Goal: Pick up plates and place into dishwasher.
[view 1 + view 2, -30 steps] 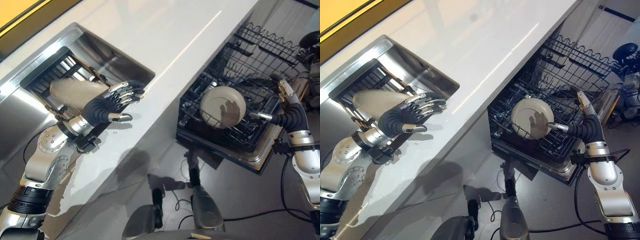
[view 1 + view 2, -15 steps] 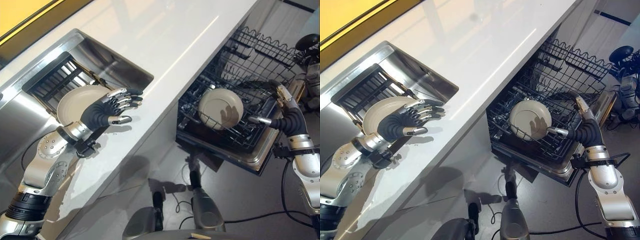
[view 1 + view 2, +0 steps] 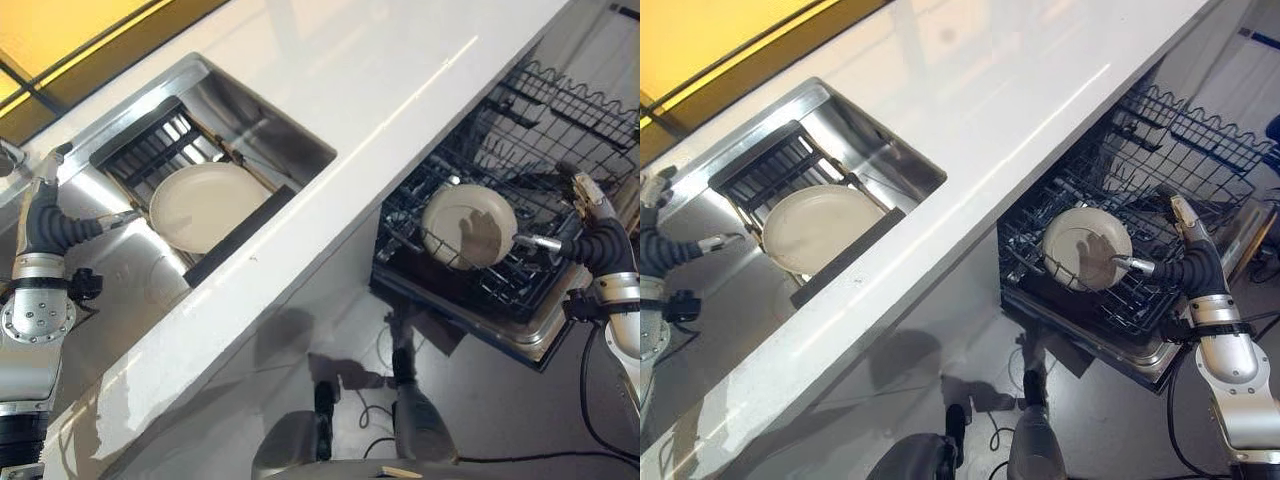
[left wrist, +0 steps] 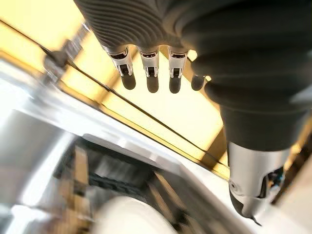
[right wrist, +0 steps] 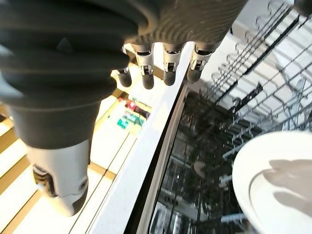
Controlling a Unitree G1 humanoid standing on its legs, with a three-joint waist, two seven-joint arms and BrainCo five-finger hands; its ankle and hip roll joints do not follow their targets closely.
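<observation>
Both hands open and empty, clear of sink plate and racked plate

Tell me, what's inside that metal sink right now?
One cream plate lies in the sink, resting on a dark slatted rack. Whatever is beneath the plate and rack is covered. The left hand is over the sink, holding nothing.

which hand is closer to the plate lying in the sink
Left. The left hand hangs open just beside the sink plate, while the right hand is across the counter by the dishwasher rack.
</observation>
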